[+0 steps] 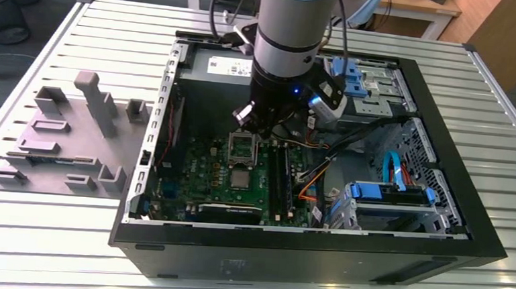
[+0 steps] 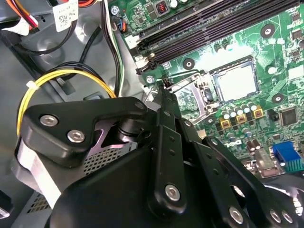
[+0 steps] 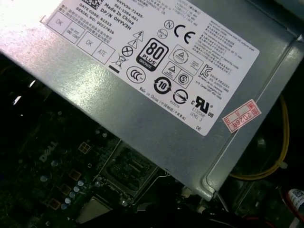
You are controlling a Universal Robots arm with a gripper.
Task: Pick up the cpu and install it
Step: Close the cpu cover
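Observation:
The cpu (image 2: 236, 80) is a small silvery square lying flat in its socket on the green motherboard (image 2: 285, 47). It also shows as the cpu (image 1: 240, 178) in the exterior view and, dimly, as the cpu (image 3: 95, 209) in the first wrist view. The hinged metal socket frame (image 1: 242, 147) stands swung open just beyond it. My gripper (image 1: 254, 124) hangs right above that frame, shut with nothing in it. In the second wrist view the gripper (image 2: 164, 92) has its tip at the edge of the open frame (image 2: 190, 97), a short way from the cpu.
The open black computer case (image 1: 413, 251) lies on a slatted metal table (image 1: 85, 33). A grey power-supply box (image 3: 156, 61) sits close behind the arm. Memory slots (image 2: 209, 33) and yellow and black cables (image 2: 71, 76) crowd the socket; blue drive bays (image 1: 389, 193) stand well away from it. Grey fixture blocks (image 1: 70, 140) stand at the exterior view's left.

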